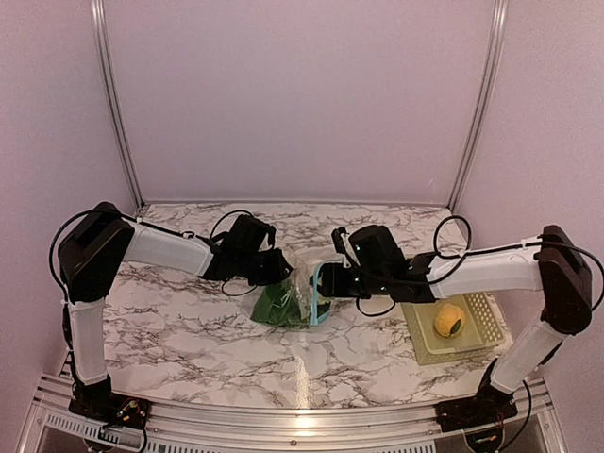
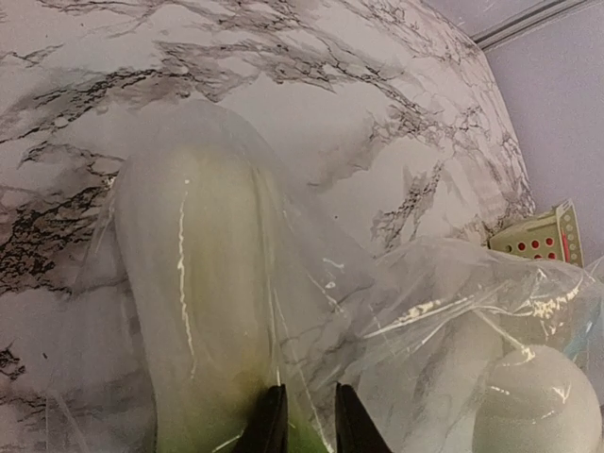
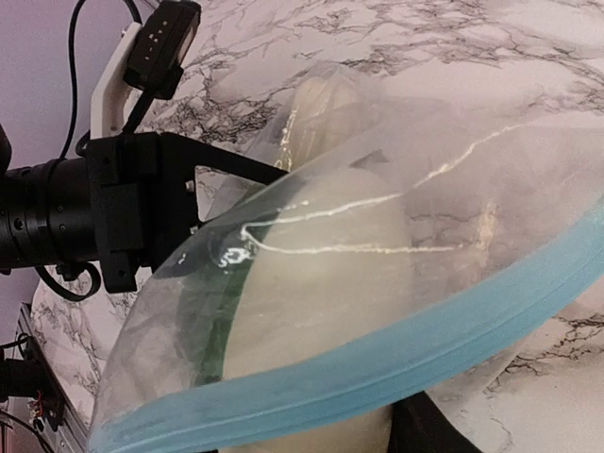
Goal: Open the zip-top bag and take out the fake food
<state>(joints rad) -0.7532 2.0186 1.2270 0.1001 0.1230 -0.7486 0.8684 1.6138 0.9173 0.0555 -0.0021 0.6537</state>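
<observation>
The zip-top bag [image 1: 300, 297] lies mid-table, its light blue zipper strip [image 3: 396, 363] facing my right arm. A green leafy vegetable [image 1: 276, 306] with a white stem [image 2: 189, 302] lies inside it. My left gripper [image 2: 310, 429] is shut on the clear film at the bag's closed end [image 1: 274, 271]. My right gripper [image 1: 327, 286] is at the bag's mouth. A white piece [image 3: 330, 283] fills the space at its jaws. One dark finger [image 3: 444, 436] presses against it; the bag hides the other. The same white piece [image 2: 533, 406] shows through the film. A yellow-orange fruit [image 1: 448, 321] sits in the basket.
The pale yellow-green lattice basket [image 1: 472, 342] stands at the right, near my right arm's base, and also shows in the left wrist view [image 2: 543, 241]. Both forearms stretch inward over the marble table [image 1: 170, 330]. Walls close off the back and sides.
</observation>
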